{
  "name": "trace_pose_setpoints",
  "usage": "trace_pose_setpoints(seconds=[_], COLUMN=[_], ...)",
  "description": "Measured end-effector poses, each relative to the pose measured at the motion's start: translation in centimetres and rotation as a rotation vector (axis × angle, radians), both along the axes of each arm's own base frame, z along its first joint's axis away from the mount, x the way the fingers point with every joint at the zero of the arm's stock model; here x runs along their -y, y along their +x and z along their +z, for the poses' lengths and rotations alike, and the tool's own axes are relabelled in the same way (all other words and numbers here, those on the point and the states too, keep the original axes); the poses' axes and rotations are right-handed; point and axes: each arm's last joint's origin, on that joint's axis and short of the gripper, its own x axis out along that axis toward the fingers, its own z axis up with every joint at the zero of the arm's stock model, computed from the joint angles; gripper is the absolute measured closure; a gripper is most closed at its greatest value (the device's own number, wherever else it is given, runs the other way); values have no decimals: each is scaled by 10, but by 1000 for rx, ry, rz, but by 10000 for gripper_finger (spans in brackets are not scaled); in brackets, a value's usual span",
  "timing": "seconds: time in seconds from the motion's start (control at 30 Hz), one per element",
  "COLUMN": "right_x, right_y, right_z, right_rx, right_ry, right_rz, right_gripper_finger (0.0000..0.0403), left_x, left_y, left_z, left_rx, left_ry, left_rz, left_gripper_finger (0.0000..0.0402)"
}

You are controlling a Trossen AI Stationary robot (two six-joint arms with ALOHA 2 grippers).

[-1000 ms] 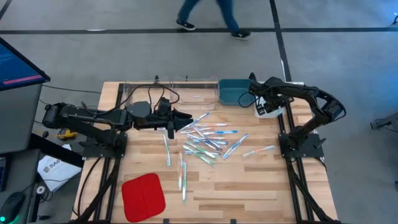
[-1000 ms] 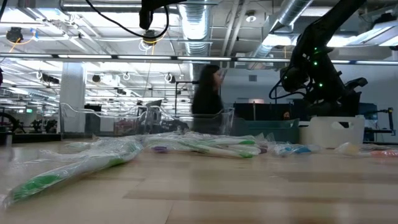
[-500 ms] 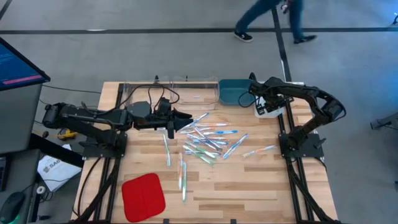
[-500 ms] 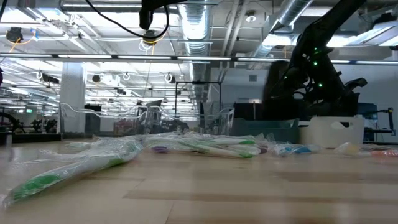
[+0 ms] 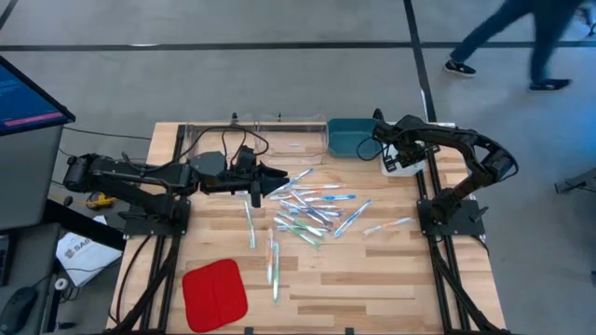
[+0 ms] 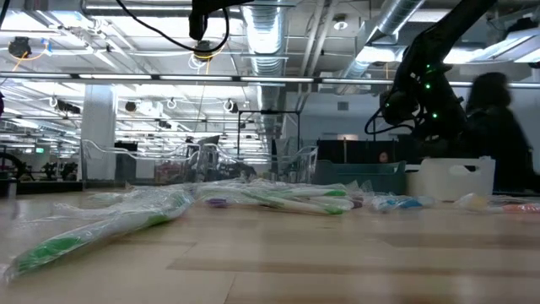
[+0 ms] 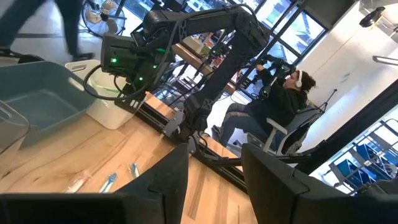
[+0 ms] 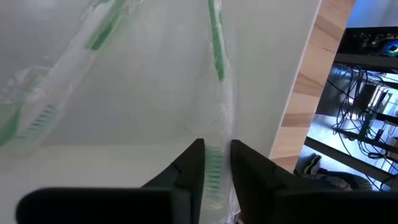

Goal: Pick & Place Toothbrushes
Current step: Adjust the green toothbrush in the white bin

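Right gripper (image 8: 216, 163) inside white bin (image 5: 402, 160), fingers narrowly parted about a green toothbrush (image 8: 217, 43); firm hold not discernible. Left gripper (image 5: 277, 179) open, empty, beside the toothbrushes (image 5: 312, 209) scattered mid-table.

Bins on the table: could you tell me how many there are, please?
4: two clear bins along the far edge, a teal bin right of them, and a white bin near the far right corner. None appears hidden.
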Motion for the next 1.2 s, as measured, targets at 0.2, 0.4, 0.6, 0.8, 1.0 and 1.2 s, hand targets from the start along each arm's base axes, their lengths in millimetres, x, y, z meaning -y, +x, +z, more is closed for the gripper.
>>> trace_pose_setpoints(seconds=[0.2,0.4,0.6,0.8,1.0,1.2], right_x=[0,-1,0,0,0,0], right_y=[0,-1,0,0,0,0], right_z=[0,0,0,0,0,0], right_rx=[-5,-9,-4,-4,1,1], right_ry=[6,13,8,8,1,1], right_rz=[4,11,11,11,8,8], right_gripper_finger=[347,349,340,308,310,332], left_x=[0,0,0,0,0,0], left_y=[0,0,0,0,0,0], left_z=[0,0,0,0,0,0], left_rx=[0,0,0,0,-1,0], left_ry=[1,2,2,2,2,2], left_rz=[0,0,0,0,0,0], left_gripper_finger=[257,257,257,257,257,257])
